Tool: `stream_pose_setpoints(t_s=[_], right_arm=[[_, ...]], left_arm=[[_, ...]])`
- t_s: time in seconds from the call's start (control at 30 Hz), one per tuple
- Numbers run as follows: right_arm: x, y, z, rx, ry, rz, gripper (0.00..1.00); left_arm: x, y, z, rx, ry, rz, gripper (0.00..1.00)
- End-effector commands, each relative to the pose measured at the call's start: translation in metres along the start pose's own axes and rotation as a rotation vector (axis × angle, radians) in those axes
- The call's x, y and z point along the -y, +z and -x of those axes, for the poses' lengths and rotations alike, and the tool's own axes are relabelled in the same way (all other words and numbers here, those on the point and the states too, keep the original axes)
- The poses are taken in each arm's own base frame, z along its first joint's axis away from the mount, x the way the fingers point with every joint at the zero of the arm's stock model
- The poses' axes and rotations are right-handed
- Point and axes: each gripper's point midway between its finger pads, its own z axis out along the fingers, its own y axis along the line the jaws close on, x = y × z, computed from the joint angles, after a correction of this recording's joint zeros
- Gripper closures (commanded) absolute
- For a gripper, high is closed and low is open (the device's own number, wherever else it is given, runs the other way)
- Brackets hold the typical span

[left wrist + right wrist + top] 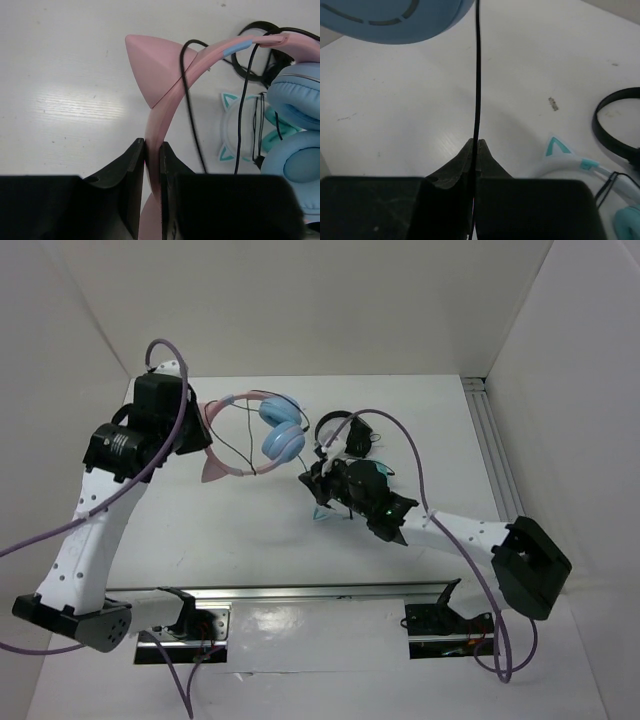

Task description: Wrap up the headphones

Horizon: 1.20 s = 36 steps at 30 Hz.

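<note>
Far-left part of table (250, 560): headphones (255, 430), pink band at the left, blue cups at the right. Long axis running left to right, open end pointing right toward the right arm. Lifted off the table.

Headband (165, 100) seen as a thin arch in the top view, curving round the left side. One pink cat ear (150, 70) jutting from the band, tip aimed at the near side in the top view.

Ear cups (283, 443) light blue, round, one just beyond the other, close together.

Left fingers (140, 155) pinching the headband edge-on, one each side, just below the cat ear in the left wrist view.

Cable (477, 75) thin, black. Draped in loose loops across the band and down past the cups. Beyond the cups, drawn in a straight line to the right arm.

Right fingers (470, 150) pressed together on the cable, tips meeting around it, near and right of the cups.

Under the right wrist: white-and-teal cat-ear headphones (565, 160), flat on the table. Farther back, right of the blue cups: smaller black headphones (335, 430), apart from the pink pair.
</note>
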Motion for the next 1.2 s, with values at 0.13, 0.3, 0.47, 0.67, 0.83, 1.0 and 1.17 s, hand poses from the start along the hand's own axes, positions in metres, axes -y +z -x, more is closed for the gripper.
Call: stream_pose_setpoints(t_s=[0.13, 0.3, 0.47, 0.67, 0.83, 1.0, 1.17], right_arm=[[0.106, -0.019, 0.001, 0.01, 0.012, -0.369, 1.0], [0.133, -0.01, -0.007, -0.006, 0.04, -0.374, 1.0], [0.13, -0.001, -0.019, -0.015, 0.07, -0.349, 1.0], [0.134, -0.001, -0.043, -0.058, 0.082, -0.367, 1.0], [0.127, -0.004, -0.05, -0.066, 0.089, -0.356, 1.0], [0.086, -0.007, -0.055, -0.075, 0.088, -0.279, 1.0], [0.045, -0.013, -0.045, -0.051, 0.072, -0.222, 1.0]], left_arm=[[0.014, 0.009, -0.006, -0.026, -0.035, -0.142, 1.0], [0.005, 0.0, -0.029, -0.064, -0.035, -0.187, 1.0], [-0.002, -0.007, -0.029, -0.053, -0.029, -0.182, 1.0], [0.0, -0.013, -0.026, -0.043, -0.039, -0.196, 1.0], [-0.016, -0.019, -0.006, 0.03, -0.101, -0.105, 1.0], [-0.019, -0.015, 0.023, 0.099, -0.194, -0.08, 1.0], [-0.021, 0.009, 0.045, 0.112, -0.251, -0.071, 1.0]])
